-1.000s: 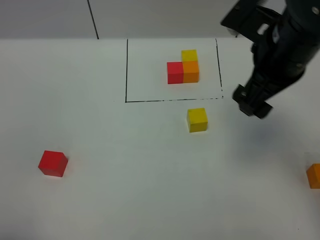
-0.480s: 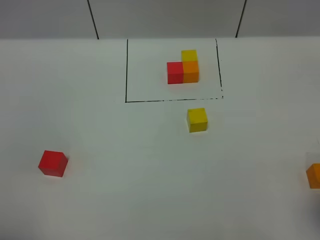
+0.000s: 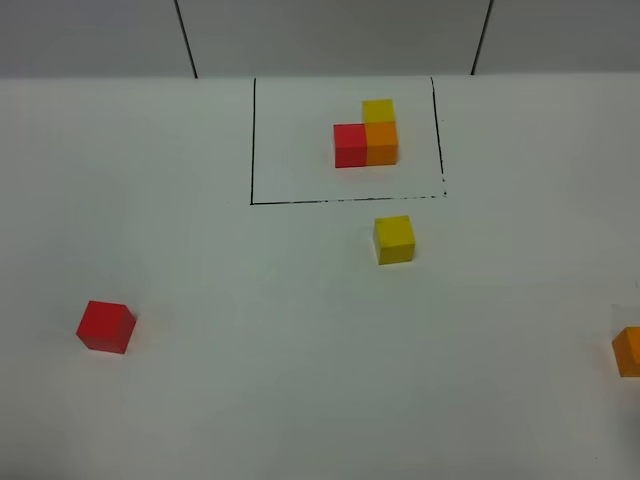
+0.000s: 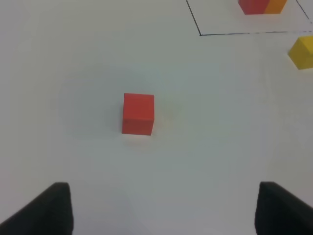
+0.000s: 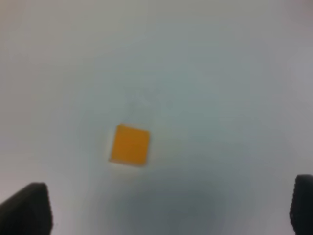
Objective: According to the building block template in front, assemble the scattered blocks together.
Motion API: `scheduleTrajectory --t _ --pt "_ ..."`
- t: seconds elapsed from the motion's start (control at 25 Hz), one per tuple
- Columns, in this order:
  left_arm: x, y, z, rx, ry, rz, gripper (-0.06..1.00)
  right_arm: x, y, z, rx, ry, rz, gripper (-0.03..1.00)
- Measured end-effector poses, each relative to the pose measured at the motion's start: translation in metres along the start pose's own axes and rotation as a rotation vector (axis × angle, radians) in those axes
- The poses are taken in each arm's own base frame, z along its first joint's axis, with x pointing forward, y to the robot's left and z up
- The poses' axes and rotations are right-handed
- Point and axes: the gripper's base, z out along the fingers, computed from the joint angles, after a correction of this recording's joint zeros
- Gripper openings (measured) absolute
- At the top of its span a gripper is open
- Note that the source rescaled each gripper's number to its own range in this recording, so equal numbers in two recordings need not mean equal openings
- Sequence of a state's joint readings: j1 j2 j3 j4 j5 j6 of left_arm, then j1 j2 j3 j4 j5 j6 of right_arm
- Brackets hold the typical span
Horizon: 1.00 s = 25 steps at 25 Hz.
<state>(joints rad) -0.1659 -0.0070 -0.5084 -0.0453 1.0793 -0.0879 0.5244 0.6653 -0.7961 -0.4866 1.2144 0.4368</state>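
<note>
The template (image 3: 366, 133) is an L of red, orange and yellow cubes inside a black drawn rectangle at the back of the white table. A loose yellow cube (image 3: 395, 240) sits just in front of the frame. A loose red cube (image 3: 105, 327) lies at the front left; it also shows in the left wrist view (image 4: 138, 114), ahead of my open left gripper (image 4: 164, 208). A loose orange cube (image 3: 628, 351) lies at the right edge; it also shows in the right wrist view (image 5: 129, 145), below my open right gripper (image 5: 168, 208). Neither gripper shows in the exterior view.
The white table (image 3: 250, 380) meets a grey wall at the back, with two dark vertical seams (image 3: 186, 40). In the left wrist view the frame's corner (image 4: 200, 34) and the yellow cube (image 4: 302, 52) lie beyond the red cube.
The right arm, near the frame's right side a second ago, has left the exterior view. The cubes have not moved.
</note>
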Motion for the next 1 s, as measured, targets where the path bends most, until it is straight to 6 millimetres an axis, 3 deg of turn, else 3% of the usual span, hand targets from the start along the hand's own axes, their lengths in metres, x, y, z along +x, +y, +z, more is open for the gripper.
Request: scheduleTrajectory --t 0.36,0.6,0.8,1.0 --pt "0.000 0.000 0.000 0.000 0.000 0.000 0.65 -0.026 0.020 0.043 0.072 0.085 0.069 1.00" --pt "0.000 0.000 0.000 0.000 0.000 0.000 0.65 -0.032 0.008 0.080 -0.017 0.206 0.181 0.98" --pt "0.000 0.000 0.000 0.000 0.000 0.000 0.65 -0.022 -0.011 0.112 -0.068 0.315 0.274 0.96" --pt "0.000 0.000 0.000 0.000 0.000 0.000 0.65 -0.005 -0.010 0.134 -0.075 0.346 0.273 0.92"
